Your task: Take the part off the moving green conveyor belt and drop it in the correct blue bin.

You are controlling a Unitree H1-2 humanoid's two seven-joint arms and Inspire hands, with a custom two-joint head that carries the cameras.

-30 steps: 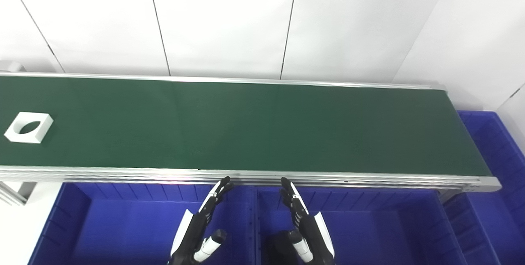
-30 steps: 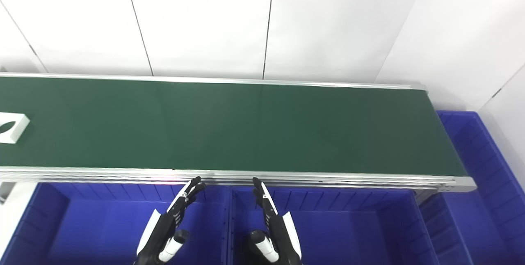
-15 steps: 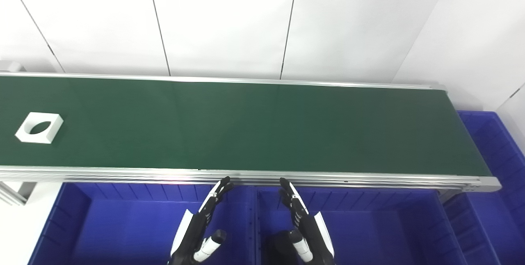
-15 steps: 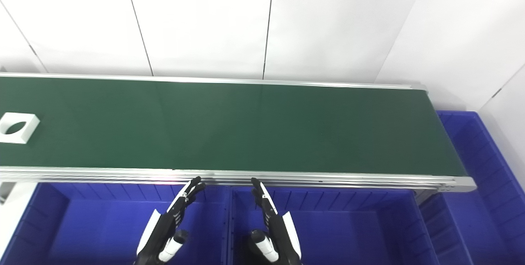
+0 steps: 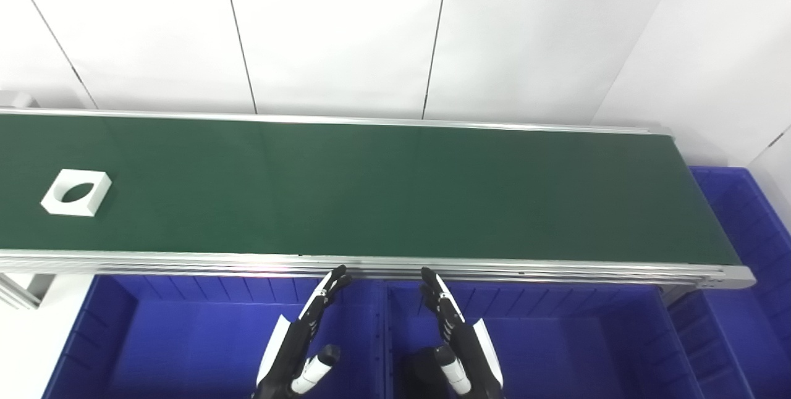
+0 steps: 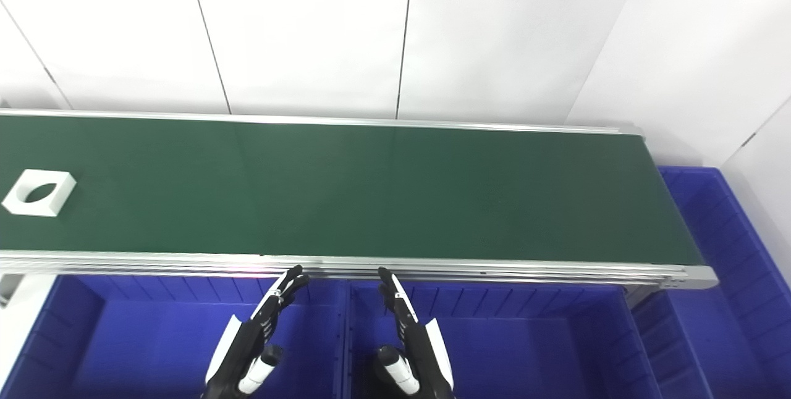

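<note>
Behind the work you had a white panelled wall (image 5: 334,28), split by thin dark vertical seams (image 5: 435,34). Toward 2 o'clock a second white wall (image 5: 710,47) angled in. Light was bright, even, with no hard shadows.

Green conveyor belt (image 5: 383,189) bearing white part (image 5: 76,193).

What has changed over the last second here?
The white part has ridden the belt rightward, from near the picture's left edge toward the middle; it lies flat, untouched. Nothing was taken or let go. The left hand and right hand stayed open over the bins, short of the belt's near rail.
</note>
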